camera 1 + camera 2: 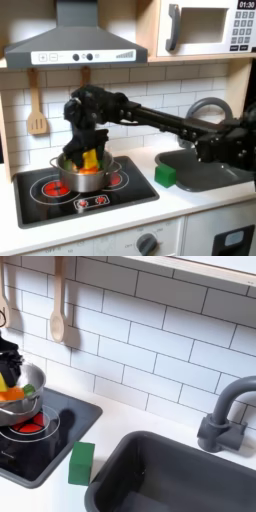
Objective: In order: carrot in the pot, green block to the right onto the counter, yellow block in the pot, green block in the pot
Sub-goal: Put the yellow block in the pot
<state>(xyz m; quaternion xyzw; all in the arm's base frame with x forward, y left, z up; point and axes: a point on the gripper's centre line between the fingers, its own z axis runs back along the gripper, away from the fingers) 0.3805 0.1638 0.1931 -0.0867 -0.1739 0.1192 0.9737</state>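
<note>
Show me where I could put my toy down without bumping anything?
The pale counter in front of the sink is bare, and so is the strip of counter along the tiled wall behind the green block. The stove is crowded: the pot sits there with the gripper over it.

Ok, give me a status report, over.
Gripper over pot, jaw state unclear. Carrot in pot. Green block on counter, untouched. Nothing blocking.

hand over pot, green block on counter
</note>
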